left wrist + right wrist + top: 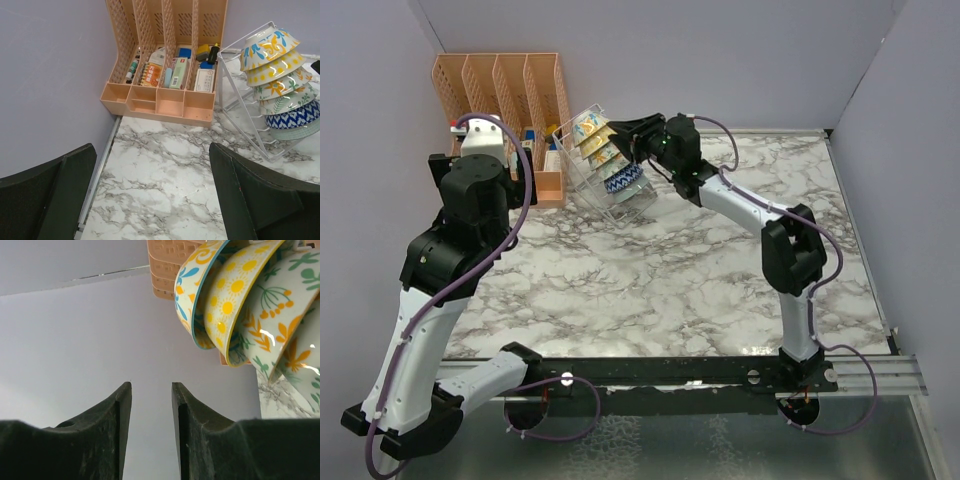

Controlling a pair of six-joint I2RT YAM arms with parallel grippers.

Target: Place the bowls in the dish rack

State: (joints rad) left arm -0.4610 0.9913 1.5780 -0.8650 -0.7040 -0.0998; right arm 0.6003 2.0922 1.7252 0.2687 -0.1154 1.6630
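Observation:
Several bowls (277, 67) stand on edge in a row inside the clear wire dish rack (239, 107), the top one with orange and blue flowers, a blue-white zigzag one (295, 117) low down. In the top view the rack (638, 205) sits at the back of the table, with its bowls (603, 152) beside the orange organizer. My right gripper (616, 129) hovers at the upper bowls. It is open (151, 390) with nothing between its fingers, and the bowls (235, 300) are up and to its right. My left gripper (152, 200) is open over bare marble, short of the rack.
An orange slotted organizer (165, 102) full of small supplies stands against the back wall, just left of the rack. The purple side wall (50, 75) runs close on the left. The marble tabletop (650, 290) spreads in front of the rack.

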